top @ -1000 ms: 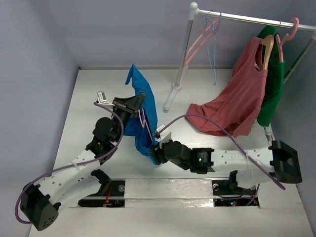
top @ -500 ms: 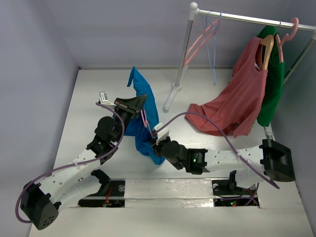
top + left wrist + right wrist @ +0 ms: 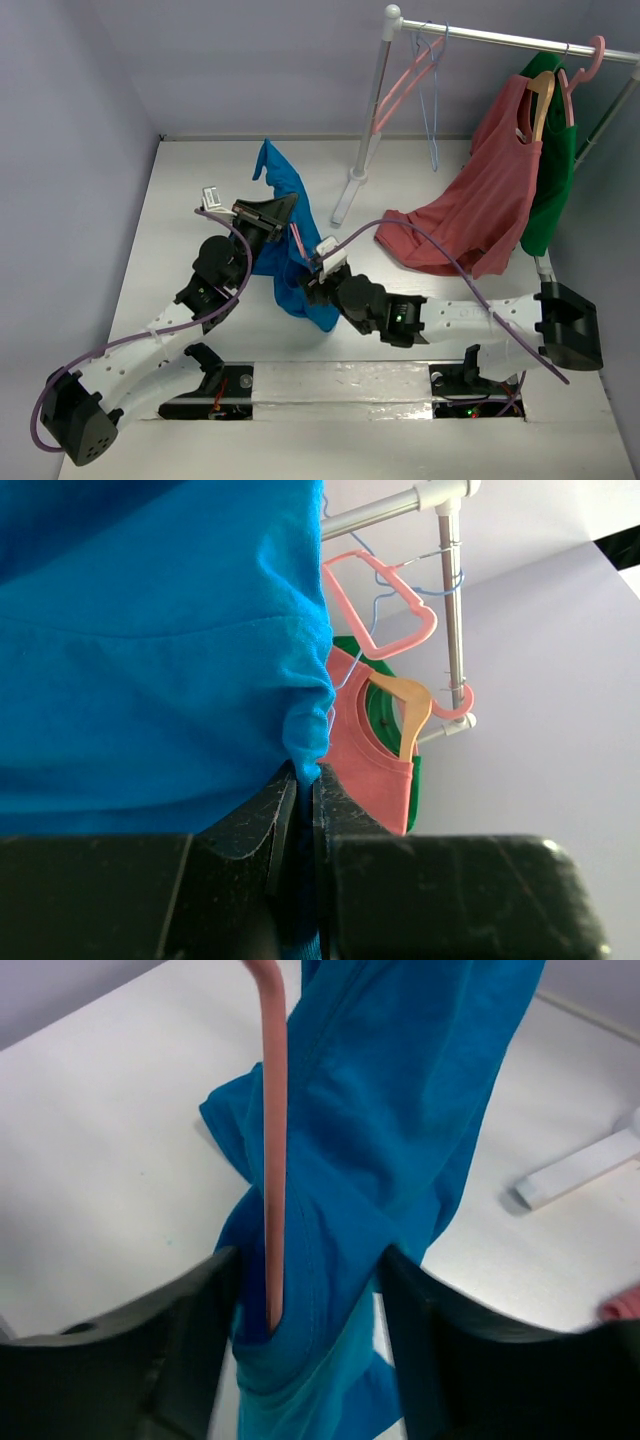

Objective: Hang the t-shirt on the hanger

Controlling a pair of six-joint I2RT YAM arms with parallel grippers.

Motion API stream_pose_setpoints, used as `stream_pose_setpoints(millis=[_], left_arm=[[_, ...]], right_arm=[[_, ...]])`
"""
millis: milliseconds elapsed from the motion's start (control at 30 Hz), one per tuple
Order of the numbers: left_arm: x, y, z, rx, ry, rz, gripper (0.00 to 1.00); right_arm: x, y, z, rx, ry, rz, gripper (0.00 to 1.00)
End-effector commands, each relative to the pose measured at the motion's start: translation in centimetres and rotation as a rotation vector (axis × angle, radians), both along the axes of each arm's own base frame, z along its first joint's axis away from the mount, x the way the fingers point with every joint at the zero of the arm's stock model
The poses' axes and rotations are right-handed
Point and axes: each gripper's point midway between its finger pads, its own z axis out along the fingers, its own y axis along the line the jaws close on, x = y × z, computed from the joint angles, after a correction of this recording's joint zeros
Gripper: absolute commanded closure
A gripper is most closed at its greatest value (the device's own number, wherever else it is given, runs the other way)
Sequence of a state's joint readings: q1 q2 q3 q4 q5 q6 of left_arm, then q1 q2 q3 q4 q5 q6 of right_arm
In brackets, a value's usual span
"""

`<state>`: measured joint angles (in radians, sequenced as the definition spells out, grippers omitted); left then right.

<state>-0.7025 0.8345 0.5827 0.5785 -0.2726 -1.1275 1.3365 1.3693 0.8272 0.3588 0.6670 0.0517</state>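
Note:
The bright blue t-shirt point(image 3: 293, 262) hangs bunched above the table between the two arms. My left gripper point(image 3: 272, 214) is shut on its upper fabric, and in the left wrist view the t-shirt point(image 3: 150, 630) fills the left half of the picture with a fold pinched between the jaws of that gripper point(image 3: 305, 792). A thin pink bar of the hanger point(image 3: 297, 240) runs down into the shirt. In the right wrist view the hanger point(image 3: 272, 1140) ends inside a blue fold of the t-shirt point(image 3: 400, 1110). My right gripper point(image 3: 310, 1345) stands open astride both, low on the shirt point(image 3: 314, 286).
A white clothes rack point(image 3: 365, 130) stands at the back with its foot point(image 3: 344, 206) on the table. On its bar hang a pink hanger point(image 3: 405, 80), a pale blue hanger point(image 3: 433, 100), and a salmon-red top point(image 3: 480, 200) on a wooden hanger point(image 3: 541, 95) over a dark green garment point(image 3: 552, 190).
My right gripper has moved up along the t-shirt toward the left gripper, closing partly and then widening again. The shirt's lower end swung slightly. The left gripper kept its hold.

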Motion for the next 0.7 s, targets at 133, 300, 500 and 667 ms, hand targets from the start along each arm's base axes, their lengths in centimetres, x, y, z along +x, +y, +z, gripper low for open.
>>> stream_pose_setpoints(millis=[133, 300, 500, 667], left_arm=[[-0.4, 0.8, 5.6, -0.076, -0.111, 0.037, 1.0], [0.5, 0.7, 5.7, -0.051, -0.107, 0.067, 1.0], [1.0, 0.6, 5.7, -0.036, -0.104, 0.088, 1.0], [1.1, 0.5, 6.3, -0.042, -0.111, 0.086, 1.0]], right_arm=[[-2.0, -0.7, 0.4, 0.112, 0.093, 0.057, 0.14], [-3.3, -1.0, -0.1, 0.095, 0.104, 0.073, 0.13], [-4.7, -2.0, -2.6, 0.072, 0.158, 0.058, 0.12], [-5.0, -2.1, -5.1, 0.04, 0.202, 0.05, 0.14]])
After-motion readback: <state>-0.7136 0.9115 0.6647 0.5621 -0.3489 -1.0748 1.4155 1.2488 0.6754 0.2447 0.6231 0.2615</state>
